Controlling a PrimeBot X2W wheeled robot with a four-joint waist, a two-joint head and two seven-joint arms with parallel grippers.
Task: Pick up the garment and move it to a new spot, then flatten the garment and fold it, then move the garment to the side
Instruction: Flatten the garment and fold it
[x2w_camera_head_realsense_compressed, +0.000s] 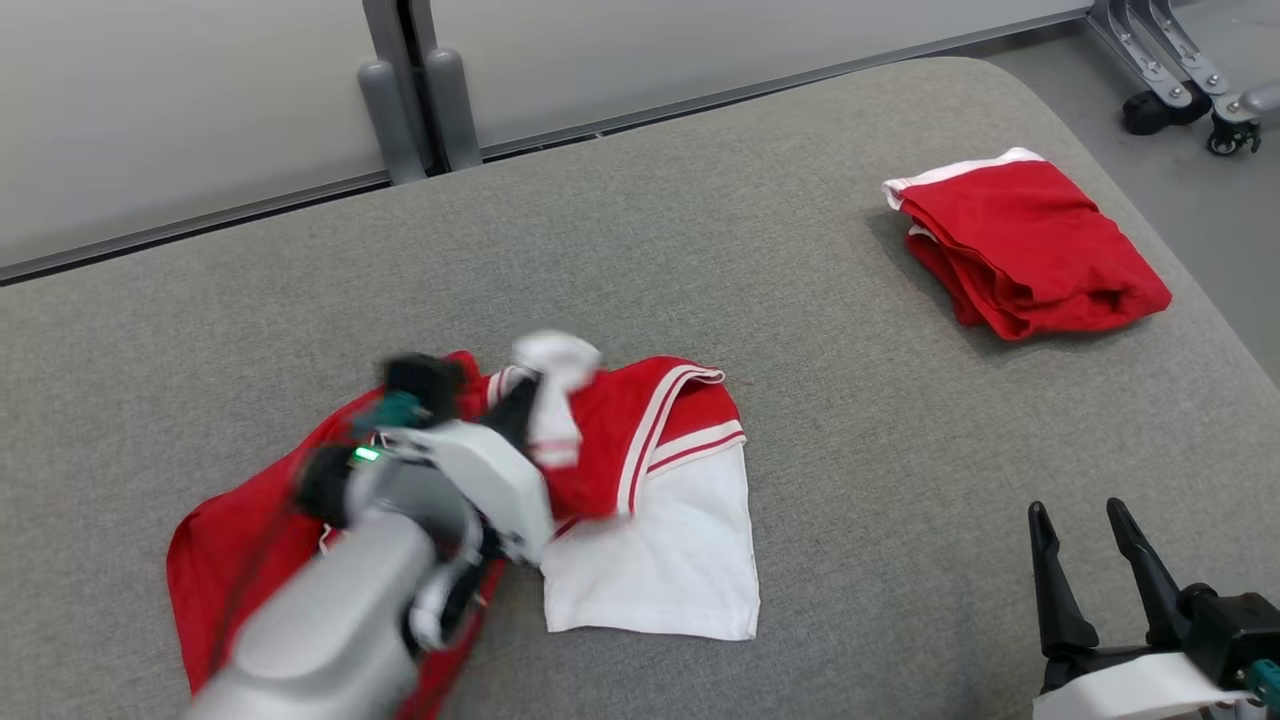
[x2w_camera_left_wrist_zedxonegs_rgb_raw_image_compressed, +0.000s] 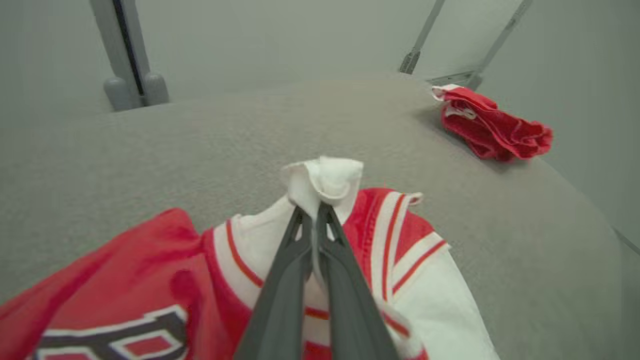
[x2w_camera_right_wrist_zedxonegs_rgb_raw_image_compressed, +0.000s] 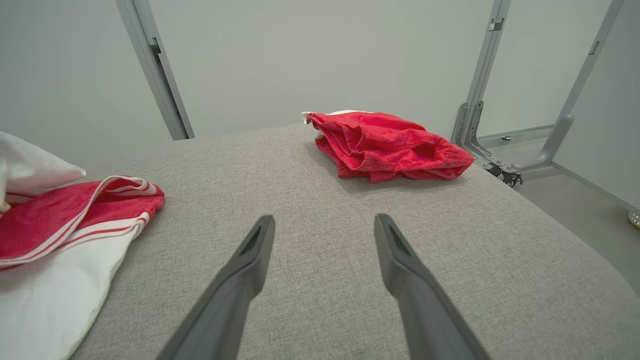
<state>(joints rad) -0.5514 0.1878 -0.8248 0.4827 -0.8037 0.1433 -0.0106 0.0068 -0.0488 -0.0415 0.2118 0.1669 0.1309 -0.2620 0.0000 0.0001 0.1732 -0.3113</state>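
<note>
R gripper (x2w_camera_right_wrist_zedxonegs_rgb_raw_image_compressed: 325, 225): two long dark fingers, matte, tapering to blunt tips, spread wide w/ nothing btwn them. It hangs low over the grey pad (x2w_camera_head_realsense_compressed: 700, 220).

L forearm (x2w_camera_head_realsense_compressed: 330, 620): smooth pale-grey rounded shell, motion-blurred in head view.

L gripper (x2w_camera_left_wrist_zedxonegs_rgb_raw_image_compressed: 314, 207): fingers pressed together, pinching a bunched wad of white cloth that belongs to the garment (x2w_camera_head_realsense_compressed: 650, 560). The wad puffs out as a soft knob just past the tips and stands up from the rest.

Garment is a soft knit jersey: red body, white panel, red/white striped bands. It lies crumpled on the pad, right under and around L gripper.
- Red part spreads back and to L gripper's left, w/ a dark-outlined print at the bottom of L wrist view.
- A flat, roughly rectangular white panel lies to its right.
- From R gripper it lies off to the left, well apart.

Pad is grey woven cloth w/ a fine grainy texture and a rounded far-right corner.

Folded red garment (x2w_camera_head_realsense_compressed: 1030, 250) sits ahead of R gripper, slightly right, and far right of L gripper. It's a loose rumpled stack w/ a thin white edge on the far side.

Beyond the pad are two rounded grey posts (x2w_camera_head_realsense_compressed: 420, 110) against pale flat panels. A metal frame (x2w_camera_head_realsense_compressed: 1180, 60) w/ black castors stands past the far-right corner.
</note>
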